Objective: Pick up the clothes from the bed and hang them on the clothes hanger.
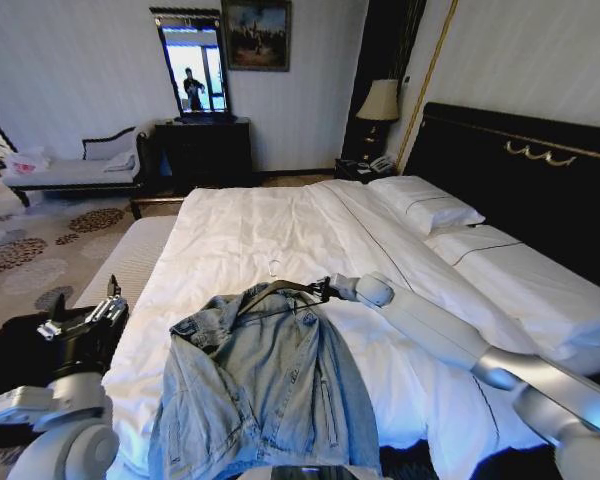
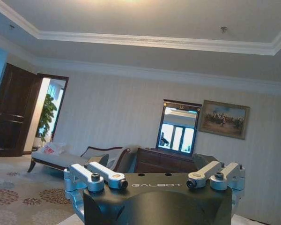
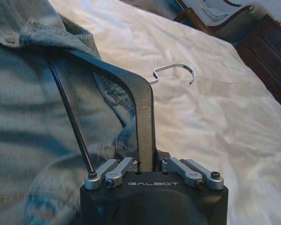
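Note:
A light blue denim jacket (image 1: 265,385) lies spread on the white bed (image 1: 240,230), near its foot. The black clothes hanger (image 1: 280,291) lies at the jacket's collar, its metal hook (image 1: 273,268) resting on the sheet. My right gripper (image 1: 327,289) reaches in from the right and is shut on one end of the hanger. In the right wrist view the hanger (image 3: 136,93) runs out from between the gripper's (image 3: 147,168) fingers. Its far arm slips under the denim collar (image 3: 47,33), and its hook (image 3: 174,73) is over bare sheet. My left gripper (image 1: 83,308) is open beside the bed's left edge, pointing forward.
White pillows (image 1: 425,205) lie against the black headboard (image 1: 520,170). A dark dresser (image 1: 205,150) with a mirror stands at the far wall, with a padded bench (image 1: 75,170) to its left. A nightstand with a lamp (image 1: 378,103) is beside the bed. Patterned carpet (image 1: 30,250) lies to the left.

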Controlling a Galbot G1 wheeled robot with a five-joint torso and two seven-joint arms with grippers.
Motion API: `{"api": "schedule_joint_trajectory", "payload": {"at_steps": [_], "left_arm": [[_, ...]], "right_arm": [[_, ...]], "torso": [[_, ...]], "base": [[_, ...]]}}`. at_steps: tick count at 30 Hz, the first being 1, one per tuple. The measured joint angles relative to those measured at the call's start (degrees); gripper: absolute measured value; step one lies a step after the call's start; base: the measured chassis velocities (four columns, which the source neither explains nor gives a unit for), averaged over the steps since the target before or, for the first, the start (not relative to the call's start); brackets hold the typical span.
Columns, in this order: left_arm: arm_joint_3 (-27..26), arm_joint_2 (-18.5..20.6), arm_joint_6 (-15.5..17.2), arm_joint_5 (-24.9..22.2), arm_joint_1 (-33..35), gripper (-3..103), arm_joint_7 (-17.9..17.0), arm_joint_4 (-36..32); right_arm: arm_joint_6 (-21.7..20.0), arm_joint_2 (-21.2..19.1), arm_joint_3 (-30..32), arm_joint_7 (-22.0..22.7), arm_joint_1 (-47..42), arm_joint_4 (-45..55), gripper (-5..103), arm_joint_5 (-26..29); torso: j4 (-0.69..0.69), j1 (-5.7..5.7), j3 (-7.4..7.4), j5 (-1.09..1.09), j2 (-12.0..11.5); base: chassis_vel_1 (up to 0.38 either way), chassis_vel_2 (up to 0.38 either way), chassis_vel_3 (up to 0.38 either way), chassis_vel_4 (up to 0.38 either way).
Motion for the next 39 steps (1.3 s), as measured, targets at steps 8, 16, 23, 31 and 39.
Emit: {"api": "schedule_joint_trajectory", "payload": {"at_steps": [8,16,23,31,39], "left_arm": [[-2.04,0.59,-0.17,-1.51,-0.11,100,0.11,0.80],[-3.21,1.11,-0.50,-2.31,-0.34,100,0.21,1.82],[-4.27,1.45,-0.58,-3.18,-0.65,100,0.22,2.35],[-5.30,1.54,-0.91,-3.62,-0.29,100,0.24,2.63],[-5.52,1.80,-0.94,-3.75,-0.25,100,0.25,2.63]], "right_arm": [[0.79,3.54,-3.67,1.67,0.74,-2.82,18,2.92],[3.35,9.16,-6.31,3.76,1.26,-8.39,18,4.75],[5.05,15.88,-9.54,5.57,2.84,-12.83,18,5.91],[6.43,20.23,-11.03,6.66,3.02,-17.18,18,5.58],[8.44,20.75,-10.89,7.27,3.10,-21.53,18,4.32]], "torso": [[-0.01,0.00,0.00,0.01,0.00],[0.00,0.00,0.00,0.01,0.00],[0.00,0.00,0.00,0.00,0.00],[-0.01,0.00,0.00,0.00,0.00],[0.02,0.00,0.00,0.02,0.00]], "base": [[0.000,0.000,0.000,0.000],[0.000,0.000,0.000,0.000],[0.000,0.000,0.000,0.000],[0.000,0.000,0.000,0.000],[0.000,0.000,0.000,0.000]]}}
